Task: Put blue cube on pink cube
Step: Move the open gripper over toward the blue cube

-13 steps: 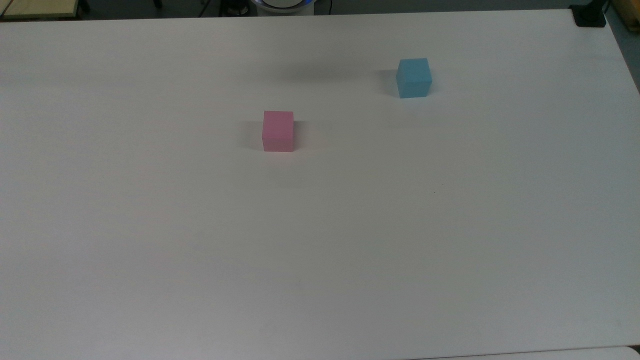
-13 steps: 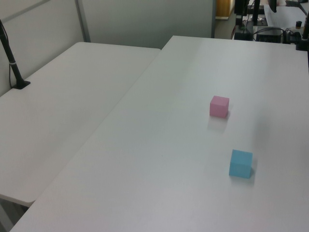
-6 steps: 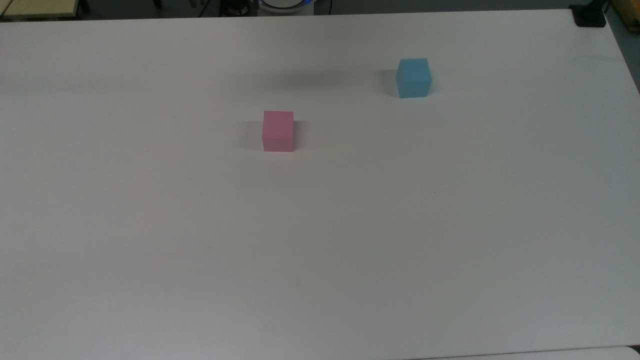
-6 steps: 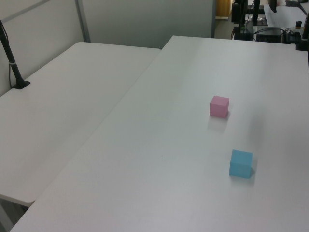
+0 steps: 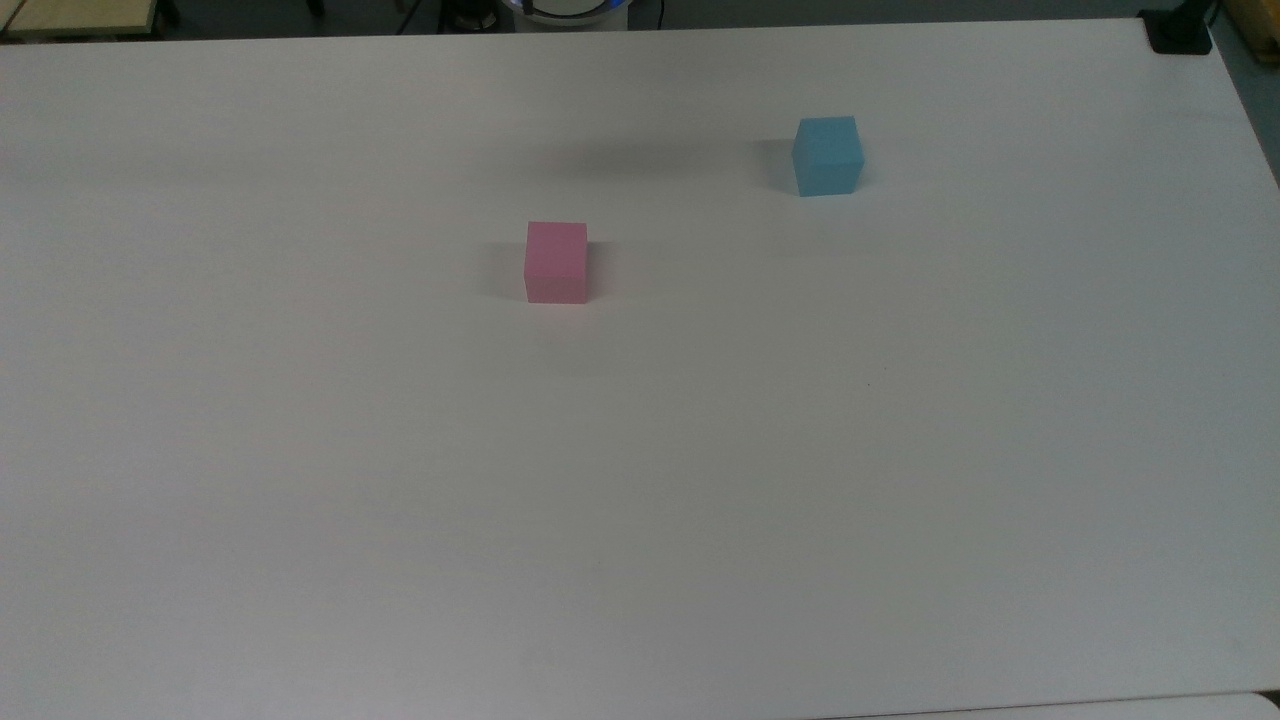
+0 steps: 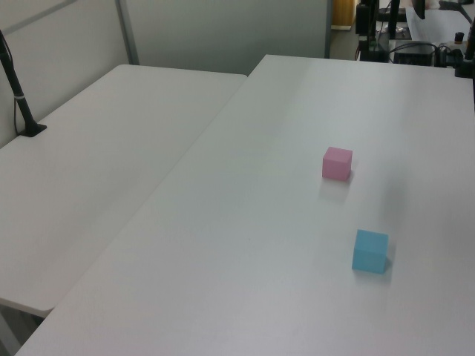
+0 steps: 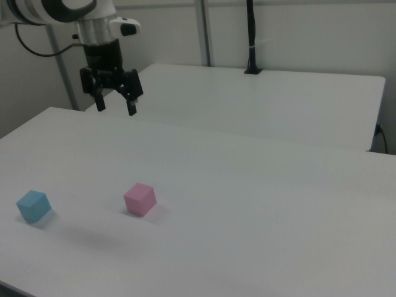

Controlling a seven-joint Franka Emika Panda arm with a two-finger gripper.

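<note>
Nothing stacked yet. Blue cube (image 5: 828, 155) sits flat on bench (image 5: 640, 480), well apart from pink cube (image 5: 556, 262), up and toward top view's right of it. Gripper (image 7: 115, 105) hangs high above bench, behind pink cube in right view, jaws spread wide, holding nothing, probably staged for reach to blue. Arm cut off above wrist.

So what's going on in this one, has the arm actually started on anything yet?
Not yet. The gripper hangs open in the air above the white table, holding nothing. The blue cube and the pink cube both sit on the table, apart from each other, so the stacking has not begun.
</note>
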